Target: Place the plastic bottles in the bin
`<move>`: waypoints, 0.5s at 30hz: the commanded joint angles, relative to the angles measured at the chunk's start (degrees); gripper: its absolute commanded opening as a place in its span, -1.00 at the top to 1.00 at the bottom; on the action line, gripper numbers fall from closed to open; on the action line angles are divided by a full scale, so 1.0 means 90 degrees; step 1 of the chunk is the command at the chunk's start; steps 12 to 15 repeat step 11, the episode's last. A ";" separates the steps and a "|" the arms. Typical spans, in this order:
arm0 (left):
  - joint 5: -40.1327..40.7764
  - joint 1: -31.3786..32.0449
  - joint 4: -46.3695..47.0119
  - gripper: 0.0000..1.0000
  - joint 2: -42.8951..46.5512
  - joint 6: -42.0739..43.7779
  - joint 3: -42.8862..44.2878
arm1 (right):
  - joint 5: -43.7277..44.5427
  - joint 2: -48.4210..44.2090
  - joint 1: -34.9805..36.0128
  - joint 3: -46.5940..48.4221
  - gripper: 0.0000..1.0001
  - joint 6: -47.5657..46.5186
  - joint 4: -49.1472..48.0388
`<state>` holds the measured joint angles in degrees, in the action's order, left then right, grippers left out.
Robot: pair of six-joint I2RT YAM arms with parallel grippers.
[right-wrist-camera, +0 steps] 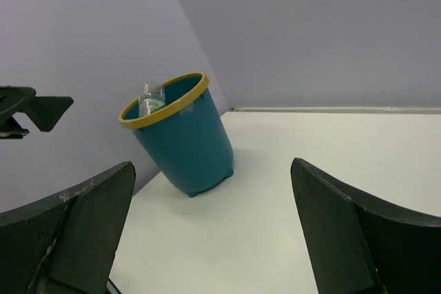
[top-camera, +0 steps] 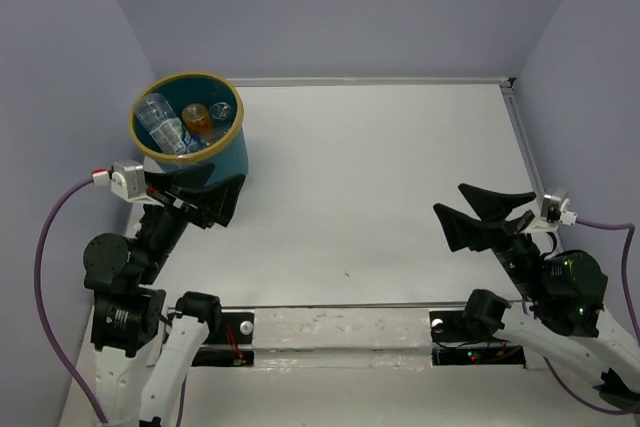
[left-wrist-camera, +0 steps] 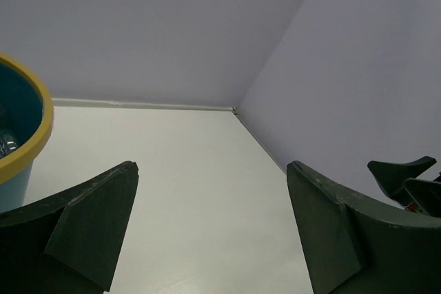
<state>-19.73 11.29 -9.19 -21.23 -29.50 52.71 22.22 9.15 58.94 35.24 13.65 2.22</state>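
Plastic bottles (top-camera: 185,122) lie together inside the bin (top-camera: 228,159), which stands at the upper left of the overhead frame, against the far left corner of the tabletop (top-camera: 380,177); at least three can be told apart there, two clear ones and one with orange liquid, and how many lie beneath them is hidden; no bottle shows on the tabletop in any view, so by the look of it the task is finished or very nearly so. Such bottles would likely handle as light, thin-walled and smooth; they probably dent under a hard squeeze and roll when nudged, so the best hold is across the middle of the body with moderate pressure, not at the cap. In the right wrist view one clear bottle top pokes above the bin's yellow rim (right-wrist-camera: 165,101), so the pile sits high. The left tool (top-camera: 232,202) hangs just below the bin in the overhead frame, near its teal wall but apart from it, pointing across the tabletop; its jaws are spread wide with nothing between them. The right tool (top-camera: 450,200) sits at the lower right of that frame, well apart from the bin and aimed towards it; its jaws are likewise wide apart and carry nothing.
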 commanded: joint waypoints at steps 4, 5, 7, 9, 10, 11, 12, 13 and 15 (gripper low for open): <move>-0.0504 0.0044 0.0201 -0.98 -0.0053 0.0006 -0.0504 | 0.0558 -0.0080 0.0004 -0.0186 -0.99 0.0407 0.1101; -0.0484 0.0044 0.0201 -0.98 -0.0043 0.0083 -0.0524 | 0.0559 -0.0021 0.0004 -0.0147 -0.99 0.0407 0.1091; -0.0474 0.0044 0.0220 -0.98 -0.0023 0.0171 -0.0505 | 0.0607 0.0203 0.0004 -0.0059 -0.99 0.0378 0.1072; -0.0484 0.0044 0.0220 -0.98 -0.0072 0.0211 -0.0485 | 0.0637 0.0389 0.0004 0.0116 -0.99 0.0310 0.0917; -0.0484 0.0044 0.0240 -0.98 -0.0101 0.0211 -0.0466 | 0.0647 0.0574 0.0004 0.0185 -0.99 0.0184 0.0809; -0.0484 0.0044 0.0279 -0.98 -0.0121 0.0201 -0.0466 | 0.0647 0.0672 0.0004 0.0273 -0.99 0.0086 0.0702; -0.0484 0.0044 0.0279 -0.98 -0.0121 0.0201 -0.0466 | 0.0647 0.0672 0.0004 0.0273 -0.99 0.0086 0.0702; -0.0484 0.0044 0.0279 -0.98 -0.0121 0.0201 -0.0466 | 0.0647 0.0672 0.0004 0.0273 -0.99 0.0086 0.0702; -0.0484 0.0044 0.0279 -0.98 -0.0121 0.0201 -0.0466 | 0.0647 0.0672 0.0004 0.0273 -0.99 0.0086 0.0702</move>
